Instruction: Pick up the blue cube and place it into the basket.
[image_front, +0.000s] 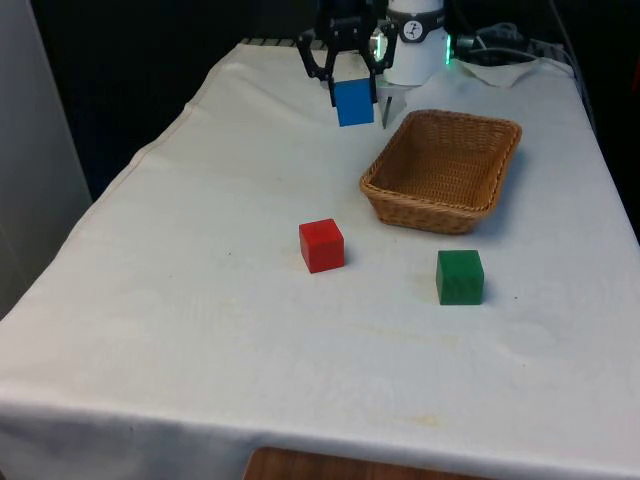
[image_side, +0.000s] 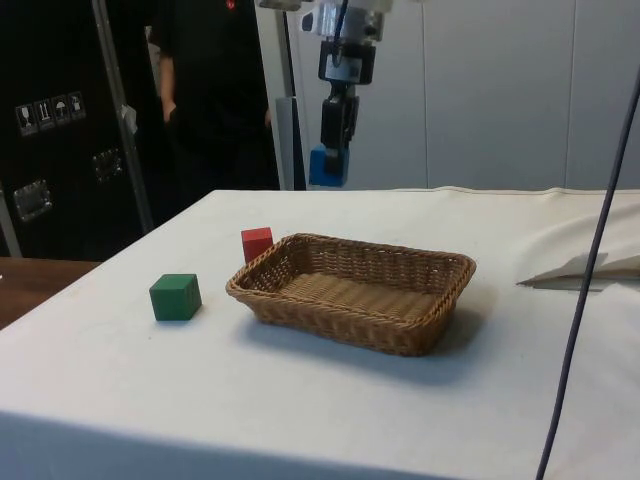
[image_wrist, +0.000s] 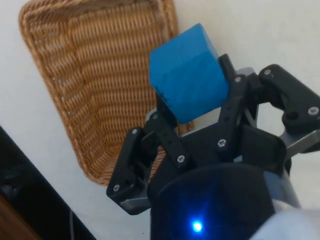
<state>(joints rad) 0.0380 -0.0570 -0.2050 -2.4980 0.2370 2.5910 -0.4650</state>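
Claw (image_front: 352, 92): raised, pointing down, pinching blue cube (image_front: 354, 101).
Tabletop (image_front: 200, 300): white cloth; basket (image_front: 443, 170) below, beside claw.

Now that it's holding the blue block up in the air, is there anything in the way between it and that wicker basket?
Nothing visible is. The gripper holds the blue cube clear above the cloth, beside the basket, whose inside looks empty. The red cube and green cube sit on the table nearer the front camera, off that path.
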